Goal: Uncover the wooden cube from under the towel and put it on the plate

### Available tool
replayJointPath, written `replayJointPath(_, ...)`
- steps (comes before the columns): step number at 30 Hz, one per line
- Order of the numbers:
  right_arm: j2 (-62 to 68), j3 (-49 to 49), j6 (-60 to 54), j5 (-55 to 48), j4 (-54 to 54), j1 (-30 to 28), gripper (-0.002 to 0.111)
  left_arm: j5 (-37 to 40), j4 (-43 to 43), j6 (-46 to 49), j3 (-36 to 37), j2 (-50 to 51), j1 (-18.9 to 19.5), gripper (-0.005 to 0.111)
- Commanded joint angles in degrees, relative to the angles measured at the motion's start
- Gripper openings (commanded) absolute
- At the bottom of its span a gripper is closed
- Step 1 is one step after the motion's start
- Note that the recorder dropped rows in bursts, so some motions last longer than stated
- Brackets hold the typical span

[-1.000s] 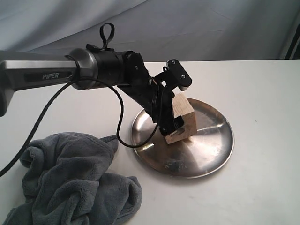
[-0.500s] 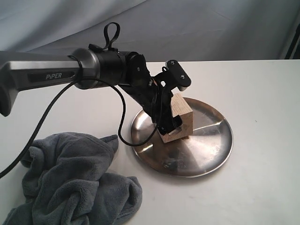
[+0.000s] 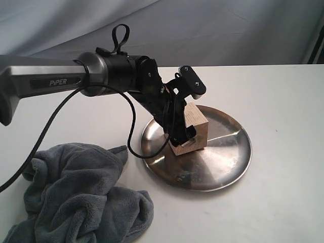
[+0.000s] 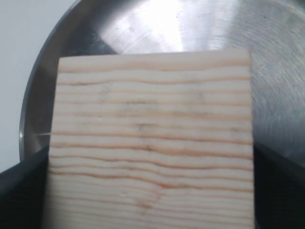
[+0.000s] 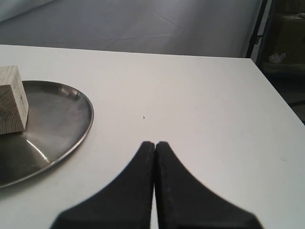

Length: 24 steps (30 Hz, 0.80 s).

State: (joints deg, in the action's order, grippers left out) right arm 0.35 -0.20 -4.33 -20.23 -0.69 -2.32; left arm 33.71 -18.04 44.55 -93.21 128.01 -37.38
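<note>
Silver-grey arm [image 3: 35, 81], "PiPER" marking, black cable [image 3: 132, 121]; right gripper [image 5: 155, 145] matte black.

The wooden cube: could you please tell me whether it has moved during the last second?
Yes: the wooden cube shifted slightly toward the plate's left rim and levelled out.

— Where is my exterior camera looking from?
— I see it raised off the counter [image 3: 283, 91], angled down across it, at middle range.
— And my wrist cameras?
— Left one sits right over the wooden cube [image 4: 152, 138], which nearly fills it, plate [image 4: 276, 95] behind. Right one looks low along the counter from farther off. All three share the cube and plate.
</note>
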Motion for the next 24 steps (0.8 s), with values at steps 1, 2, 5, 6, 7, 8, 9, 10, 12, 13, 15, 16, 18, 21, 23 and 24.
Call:
replayJointPath(1, -0.35, 0.20, 0.07, 0.33, 0.14, 0.22, 0.000, -0.30, -0.05, -0.42, -0.47, -0.67, -0.23, 0.061)
replayJointPath(2, -0.35, 0.20, 0.07, 0.33, 0.14, 0.22, 0.000, -0.30, -0.36, -0.93, -0.47, -0.77, -0.23, 0.074)
replayJointPath(5, -0.35, 0.20, 0.07, 0.33, 0.14, 0.22, 0.000, 0.40, -1.46, -1.98, -0.47, -0.77, -0.23, 0.100)
replayJointPath(6, -0.35, 0.20, 0.07, 0.33, 0.14, 0.22, 0.000, 1.03, -0.83, -2.54, -0.47, -0.77, -0.23, 0.104)
replayJointPath(7, -0.35, 0.20, 0.07, 0.33, 0.14, 0.22, 0.000, 1.79, -0.33, -2.52, -0.47, -0.99, -0.23, 0.105)
replayJointPath(8, -0.35, 0.20, 0.07, 0.33, 0.14, 0.22, 0.000, 2.92, 0.23, -2.52, -0.47, -1.12, -0.23, 0.105)
replayJointPath(9, -0.35, 0.20, 0.07, 0.33, 0.14, 0.22, 0.000, 4.15, 0.69, -2.52, -0.47, -1.41, -0.23, 0.105)
replayJointPath(10, -0.35, 0.20, 0.07, 0.33, 0.14, 0.22, 0.000, 5.12, 1.08, -2.52, -0.47, -1.94, -0.23, 0.105)
replayJointPath(12, -0.35, 0.20, 0.07, 0.33, 0.14, 0.22, 0.000, 6.50, 1.08, -2.52, -0.47, -2.79, -0.23, 0.105)
replayJointPath(13, -0.35, 0.20, 0.07, 0.33, 0.14, 0.22, 0.000, 6.83, 1.08, -2.52, -0.47, -3.52, -0.23, 0.105)
replayJointPath(15, -0.35, 0.20, 0.07, 0.33, 0.14, 0.22, 0.000, 7.26, 1.08, -3.50, -0.47, -5.17, -0.23, 0.105)
replayJointPath(16, -0.35, 0.20, 0.07, 0.33, 0.14, 0.22, 0.000, 7.26, 1.08, -4.07, -0.47, -5.89, -0.23, 0.105)
replayJointPath(18, -0.35, 0.20, 0.07, 0.33, 0.14, 0.22, 0.000, 7.26, 1.08, -4.21, -0.47, -7.98, -0.23, 0.105)
replayJointPath(21, -0.35, 0.20, 0.07, 0.33, 0.14, 0.22, 0.000, 7.26, 1.08, -4.70, -0.47, -11.15, -0.23, 0.105)
replayJointPath(23, -0.35, 0.20, 0.07, 0.33, 0.14, 0.22, 0.000, 7.26, 1.08, -5.42, -0.47, -12.84, -0.23, 0.105)
replayJointPath(24, -0.35, 0.20, 0.07, 0.33, 0.14, 0.22, 0.000, 7.26, 1.08, -5.45, -0.47, -14.10, -0.23, 0.105)
